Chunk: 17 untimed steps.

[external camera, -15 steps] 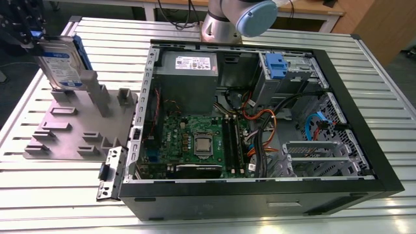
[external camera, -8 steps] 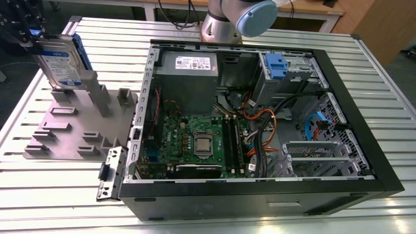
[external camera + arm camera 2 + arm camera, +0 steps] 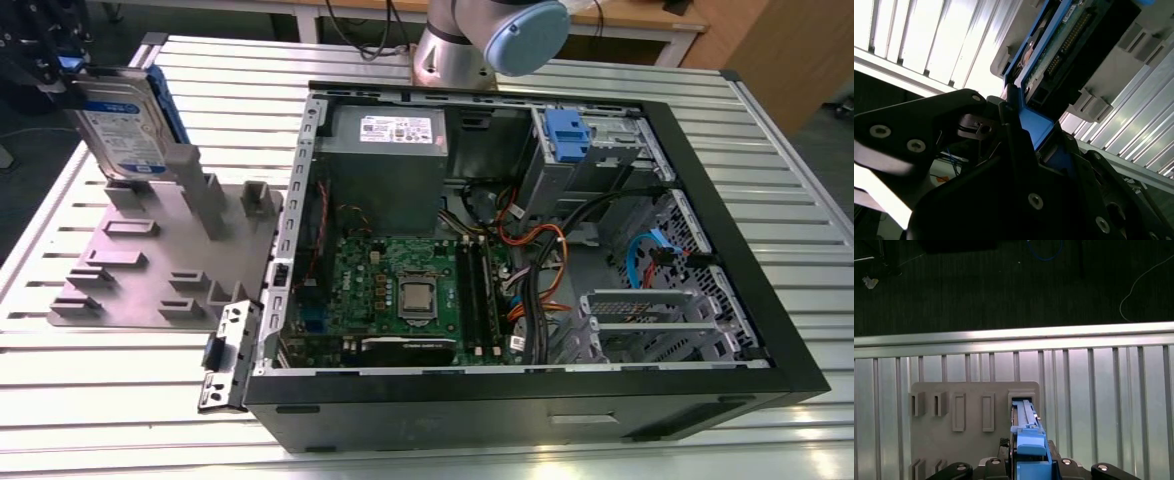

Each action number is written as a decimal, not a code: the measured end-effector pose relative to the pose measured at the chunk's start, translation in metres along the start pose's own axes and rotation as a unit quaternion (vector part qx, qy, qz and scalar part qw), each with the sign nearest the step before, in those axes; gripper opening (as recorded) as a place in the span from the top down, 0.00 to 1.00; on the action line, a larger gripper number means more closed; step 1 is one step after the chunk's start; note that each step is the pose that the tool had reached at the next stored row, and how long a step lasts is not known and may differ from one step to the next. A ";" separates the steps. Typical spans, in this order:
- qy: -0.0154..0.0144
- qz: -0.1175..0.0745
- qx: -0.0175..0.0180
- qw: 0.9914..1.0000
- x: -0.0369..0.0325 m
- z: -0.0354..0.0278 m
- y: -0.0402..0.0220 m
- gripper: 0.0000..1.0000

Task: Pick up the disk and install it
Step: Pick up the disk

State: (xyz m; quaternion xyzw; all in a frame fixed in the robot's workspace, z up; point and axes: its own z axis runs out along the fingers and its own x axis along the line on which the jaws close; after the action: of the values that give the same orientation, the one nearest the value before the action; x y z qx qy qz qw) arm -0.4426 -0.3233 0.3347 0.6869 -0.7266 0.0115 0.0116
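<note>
One step looks under way; the rest is undone. At the exterior view's left, the disk stands upright over the grey holder, which sits on the slatted desk. In the first wrist view its lower end meets the slot, and I cannot tell whether it has cleared that slot. The fingers are closed in on the disk, pressing its blue rail from both sides in the second wrist view, so I judge the grasp made.

Toward the exterior view's right lies the open computer case, with the power-supply box and the motherboard inside. Beyond them is the drive cage with its blue latch. The disk is well apart from that cage, so by my reading the carrying over and the installing are both left to do.
</note>
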 end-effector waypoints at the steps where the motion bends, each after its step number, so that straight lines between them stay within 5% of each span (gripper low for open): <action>1: 0.000 0.000 0.000 1.000 0.0000 -0.0002 0.0000 0.63; 17: 0.000 0.000 0.000 1.000 0.0003 -0.0098 0.0000 0.63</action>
State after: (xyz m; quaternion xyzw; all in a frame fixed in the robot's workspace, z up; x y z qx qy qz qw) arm -0.4426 -0.3233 0.3445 0.6869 -0.7266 0.0115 0.0117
